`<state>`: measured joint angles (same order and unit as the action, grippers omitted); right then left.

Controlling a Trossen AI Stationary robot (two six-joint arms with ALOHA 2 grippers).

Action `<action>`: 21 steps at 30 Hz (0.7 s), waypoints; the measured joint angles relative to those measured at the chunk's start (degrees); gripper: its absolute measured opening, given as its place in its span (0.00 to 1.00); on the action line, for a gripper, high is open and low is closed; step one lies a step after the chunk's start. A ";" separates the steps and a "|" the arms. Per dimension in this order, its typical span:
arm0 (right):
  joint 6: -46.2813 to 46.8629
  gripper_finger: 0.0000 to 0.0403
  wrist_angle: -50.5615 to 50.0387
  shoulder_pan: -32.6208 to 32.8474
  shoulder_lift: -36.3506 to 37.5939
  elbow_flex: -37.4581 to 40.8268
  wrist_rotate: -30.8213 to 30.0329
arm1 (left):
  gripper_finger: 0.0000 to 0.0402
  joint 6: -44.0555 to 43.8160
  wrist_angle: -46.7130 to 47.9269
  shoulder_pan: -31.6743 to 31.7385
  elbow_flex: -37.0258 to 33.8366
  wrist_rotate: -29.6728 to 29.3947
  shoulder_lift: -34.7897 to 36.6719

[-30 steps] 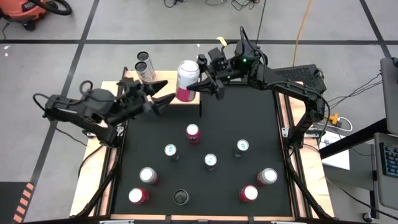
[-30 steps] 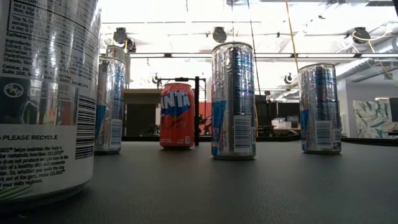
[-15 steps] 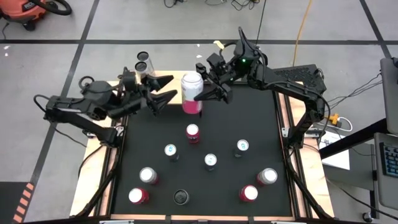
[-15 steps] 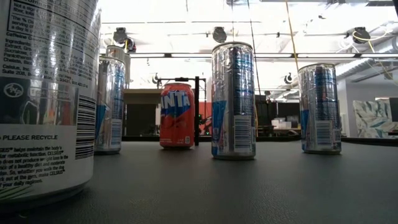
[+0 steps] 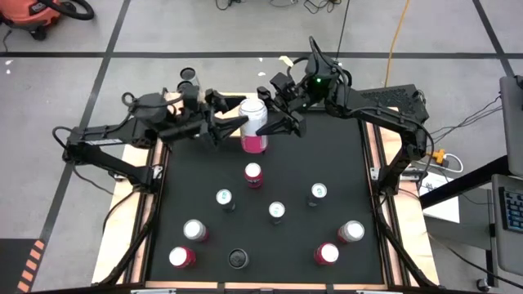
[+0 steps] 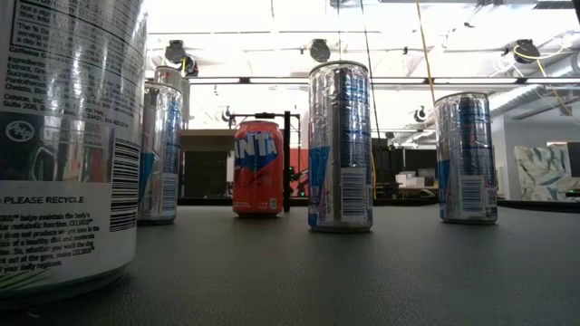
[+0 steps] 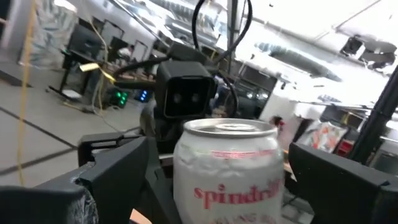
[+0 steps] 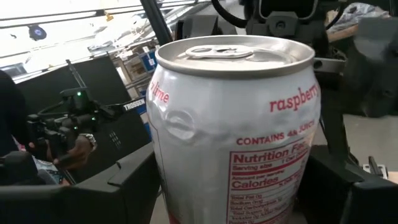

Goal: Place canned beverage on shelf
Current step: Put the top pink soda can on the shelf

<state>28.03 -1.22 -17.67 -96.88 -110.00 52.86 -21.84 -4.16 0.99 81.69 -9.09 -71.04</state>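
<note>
Reading "spindrift" — "raspberry" on right gripper's [image 5: 274, 122] can [image 7: 230, 168].

White-pink can [image 5: 254, 124] upright, lifted, dented

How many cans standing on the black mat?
9. Middle: can 1, can 2, can 3, can 4. Front left: can 5, can 6, can 7. Front right: can 8, can 9. None visibly hidden.
</note>
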 joint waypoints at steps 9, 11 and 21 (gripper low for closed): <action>-0.35 0.69 -1.09 0.46 0.02 0.00 -0.05 | 0.97 -0.35 -3.97 1.71 0.00 5.91 -2.68; -0.40 0.69 -1.19 0.45 0.02 0.00 -0.07 | 0.97 -0.39 -3.88 1.65 0.00 5.91 -2.86; -2.36 0.69 -3.82 0.44 0.04 0.00 -0.58 | 0.89 -2.58 -3.73 1.23 0.00 5.67 -3.24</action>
<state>25.67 -5.04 -17.23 -96.84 -110.00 52.28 -24.42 -7.89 2.22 81.69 -3.42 -74.28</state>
